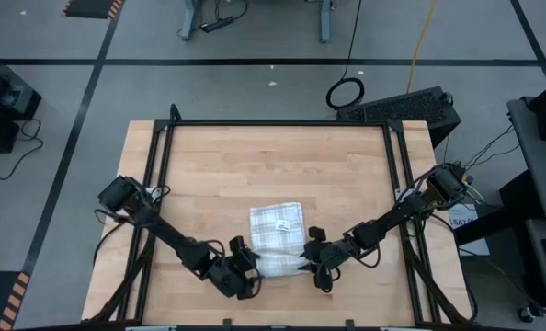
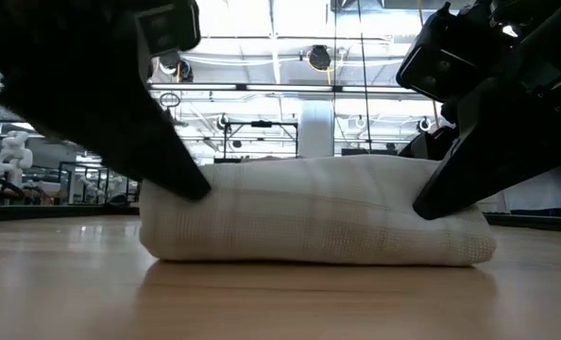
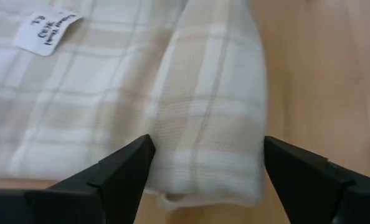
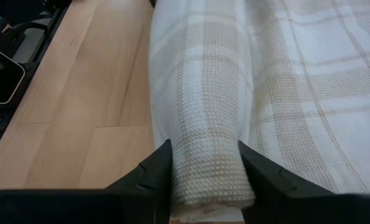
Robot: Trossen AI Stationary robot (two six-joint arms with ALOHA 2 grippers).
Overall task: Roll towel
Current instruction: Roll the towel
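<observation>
Checked towel (image 1: 276, 237) part-rolled at near edge. Left gripper (image 3: 203, 177) spread wide astride one roll end, gripping nothing; right gripper (image 4: 203, 171) pinching other end. Next, probably: re-grip left, roll both ends onward evenly.

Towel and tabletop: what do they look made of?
The towel: seemingly woven cotton, matte, with a waffle-like weave and tan check lines in the right wrist view; fibre unconfirmed. Its label: probably printed fabric. The table: light wood planks, smooth, with visible grain and seams.

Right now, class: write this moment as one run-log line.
thin white grid-check cloth towel: partly rolled | left gripper: open around roll's end | right gripper: shut on roll's other end
</observation>
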